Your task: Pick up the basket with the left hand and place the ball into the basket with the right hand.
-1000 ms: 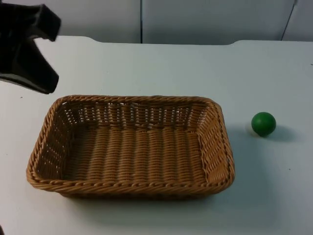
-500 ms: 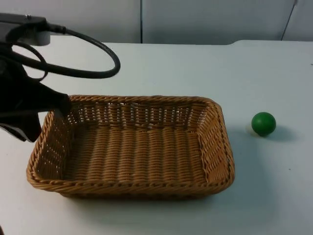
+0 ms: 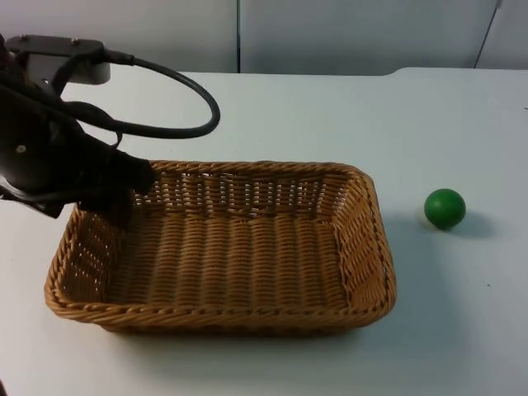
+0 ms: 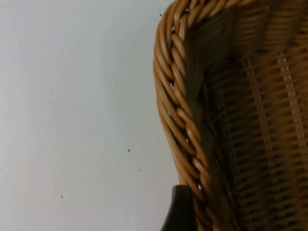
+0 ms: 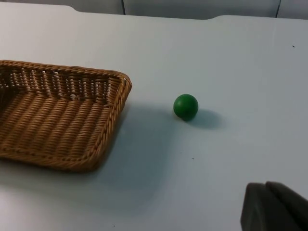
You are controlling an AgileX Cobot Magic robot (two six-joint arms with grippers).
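A woven tan basket (image 3: 223, 247) rests flat on the white table, and it also shows in the right wrist view as the basket (image 5: 53, 115). My left gripper (image 3: 115, 194) hangs over the basket's far-left corner, where the arm's dark body covers it. In the left wrist view the braided rim (image 4: 180, 110) runs close by. The green ball (image 3: 445, 208) lies on the table to the right of the basket, apart from it. It appears again as the ball (image 5: 186, 106) in the right wrist view. My right gripper (image 5: 274, 209) waits shut and empty, well back from the ball.
The grey partition wall (image 3: 330, 33) closes off the table's far edge. Bare white table (image 3: 462, 313) surrounds the ball and lies in front of the basket.
My left arm has come down and to the right, from the upper left corner of the picture to the basket's far-left corner. The basket and the ball have not moved.
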